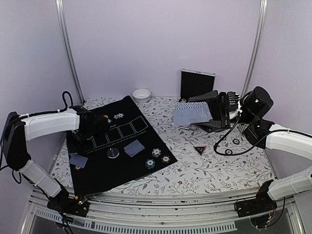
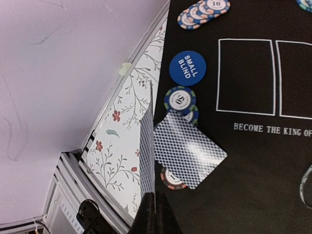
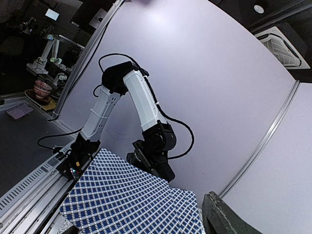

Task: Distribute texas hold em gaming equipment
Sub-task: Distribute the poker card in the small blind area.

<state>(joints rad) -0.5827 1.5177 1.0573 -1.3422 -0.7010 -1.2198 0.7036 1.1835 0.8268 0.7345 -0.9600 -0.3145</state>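
Left gripper [image 2: 151,213] sits over the far left edge of the black mat [image 1: 122,170], jaws narrow and pinching one playing card [image 2: 146,156] on edge; just beside it a second card [image 2: 190,155] lies flat, overlapping poker chips [image 2: 180,100], near the blue small-blind disc [image 2: 187,68]. Right gripper [image 1: 207,113] hangs above the table's far right side, jaws clamped on a fan of cards [image 1: 191,112]. Further cards [image 1: 134,147], the grey button [image 1: 113,153] and more chips [image 1: 156,153] sit by the mat's near right edge, and the triangular marker [image 1: 200,149] is on the floral table [image 1: 219,170] just off it.
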